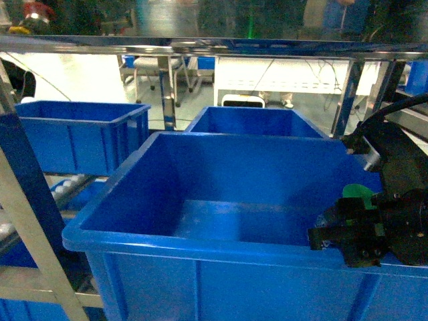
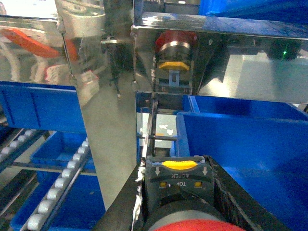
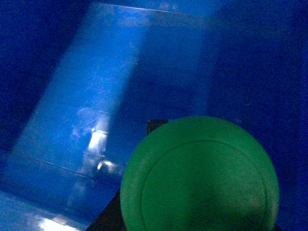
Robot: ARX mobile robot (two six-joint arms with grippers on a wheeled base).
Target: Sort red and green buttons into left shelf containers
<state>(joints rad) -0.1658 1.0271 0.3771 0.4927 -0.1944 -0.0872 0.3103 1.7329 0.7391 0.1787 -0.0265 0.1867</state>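
Observation:
The red button (image 2: 179, 179) sits between the black fingers (image 2: 126, 202) of my left gripper (image 2: 179, 163), which is shut on its black block body with the yellow tab. Its red cap shows at the bottom edge. This gripper is outside the head view. My right gripper (image 1: 348, 235) is shut on the green button (image 1: 358, 194) and hangs over the right rim of the nearest blue container (image 1: 200, 251). In the right wrist view the green cap (image 3: 199, 173) fills the lower frame above the container's bare floor (image 3: 120, 96).
A second blue bin (image 1: 254, 122) stands behind the near one and a third (image 1: 73, 134) to the left. A shiny metal shelf edge (image 2: 216, 29) hangs above my left gripper and mirrors the red button. Roller rails (image 2: 62, 180) run at lower left.

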